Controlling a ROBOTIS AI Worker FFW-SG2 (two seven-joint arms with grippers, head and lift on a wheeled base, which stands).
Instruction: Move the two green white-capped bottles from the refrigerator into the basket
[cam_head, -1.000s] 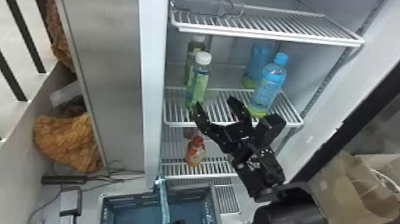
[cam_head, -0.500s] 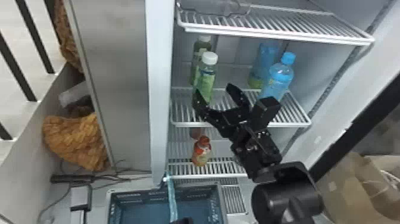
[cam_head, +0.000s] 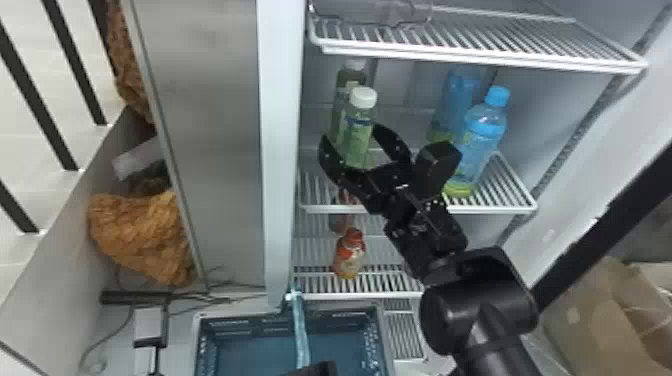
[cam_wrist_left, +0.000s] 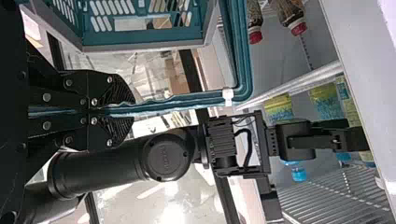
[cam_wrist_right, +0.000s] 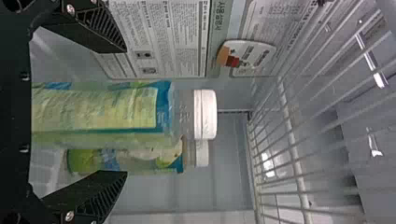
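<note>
The right gripper (cam_head: 351, 132) is open around the front green bottle (cam_head: 361, 120), which stands upright on the middle shelf, one finger on each side. In the right wrist view, that bottle (cam_wrist_right: 98, 109) lies between the spread fingers of my right gripper (cam_wrist_right: 126, 111). The second green bottle (cam_head: 351, 77) stands just behind it, its white cap (cam_wrist_right: 202, 153) beside the nearer one's. At the head view's bottom edge is the left gripper (cam_head: 320, 369), near the basket (cam_head: 377, 320). In the left wrist view, my left gripper (cam_wrist_left: 111, 109) is shut on the basket's teal handle (cam_wrist_left: 182, 99).
Two blue-capped bottles (cam_head: 482, 130) stand to the right on the same shelf, close to the right gripper's wrist. An orange bottle (cam_head: 350, 255) is on the shelf below. A wire shelf (cam_head: 475, 55) hangs above, and the refrigerator's side wall edge (cam_head: 280, 150) rises at the left.
The right gripper has moved left and inward, from in front of the shelf to around the front green bottle. The whole head view has shifted slightly. The left gripper still holds low at the bottom edge.
</note>
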